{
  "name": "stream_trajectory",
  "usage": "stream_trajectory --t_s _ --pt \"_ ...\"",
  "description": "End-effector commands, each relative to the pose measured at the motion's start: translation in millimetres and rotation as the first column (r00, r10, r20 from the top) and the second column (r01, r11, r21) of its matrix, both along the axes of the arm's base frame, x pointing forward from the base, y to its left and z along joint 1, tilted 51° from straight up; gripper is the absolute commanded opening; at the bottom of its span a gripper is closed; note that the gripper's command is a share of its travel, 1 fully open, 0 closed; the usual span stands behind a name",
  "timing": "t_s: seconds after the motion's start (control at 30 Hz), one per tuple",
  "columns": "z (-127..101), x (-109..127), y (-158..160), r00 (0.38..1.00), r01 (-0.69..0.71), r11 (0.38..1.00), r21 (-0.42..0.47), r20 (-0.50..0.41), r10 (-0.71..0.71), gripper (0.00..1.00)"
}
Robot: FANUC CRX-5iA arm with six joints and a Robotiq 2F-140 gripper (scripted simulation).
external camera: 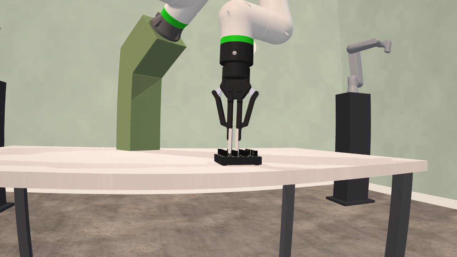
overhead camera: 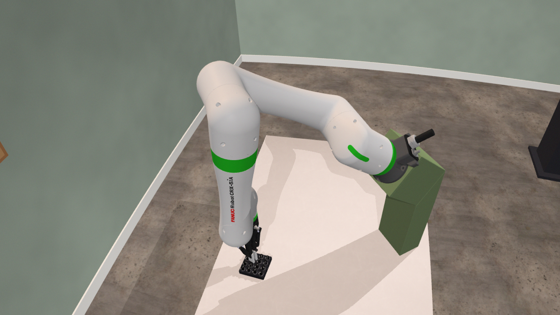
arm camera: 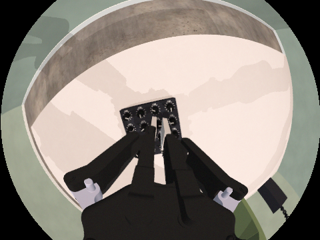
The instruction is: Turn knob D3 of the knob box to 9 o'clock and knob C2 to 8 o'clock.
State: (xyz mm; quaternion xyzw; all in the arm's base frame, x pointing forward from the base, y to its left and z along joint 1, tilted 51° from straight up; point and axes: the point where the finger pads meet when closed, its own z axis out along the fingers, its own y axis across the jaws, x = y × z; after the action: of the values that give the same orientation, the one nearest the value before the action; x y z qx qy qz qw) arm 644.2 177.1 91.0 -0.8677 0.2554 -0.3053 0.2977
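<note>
The black knob box (overhead camera: 263, 271) (external camera: 242, 161) (arm camera: 135, 121) stands on the pale table (overhead camera: 332, 219) (external camera: 95, 159) (arm camera: 223, 93), near its left front corner in the top view. My gripper (overhead camera: 253, 258) (external camera: 233, 150) (arm camera: 158, 124) points straight down onto the box. Its two thin fingertips stand narrow around one knob in the inner part of the grid. The fingers hide that knob, so I cannot tell its name or where its white line points. The other knobs are too small to read.
The green pedestal (overhead camera: 411, 195) (external camera: 137, 95) that carries my arm stands at the far side of the table. A black pedestal (external camera: 353, 127) with a grey arm stands on the floor beyond the table's right end.
</note>
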Motion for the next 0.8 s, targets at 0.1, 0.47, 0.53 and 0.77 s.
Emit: stream_trajectory --t_s 0.1,0.47,0.53,0.77 --pt "0.0 0.0 -0.2 0.993 -0.1 0.992 -0.079 0.05 0.104 0.05" --pt "0.0 0.0 -0.2 0.976 -0.18 0.967 -0.181 0.088 0.198 0.05" --pt "0.0 0.0 -0.2 0.972 -0.193 0.961 -0.198 0.094 0.214 0.05" --pt "0.0 0.0 -0.2 0.962 -0.22 0.946 -0.237 0.105 0.25 0.05"
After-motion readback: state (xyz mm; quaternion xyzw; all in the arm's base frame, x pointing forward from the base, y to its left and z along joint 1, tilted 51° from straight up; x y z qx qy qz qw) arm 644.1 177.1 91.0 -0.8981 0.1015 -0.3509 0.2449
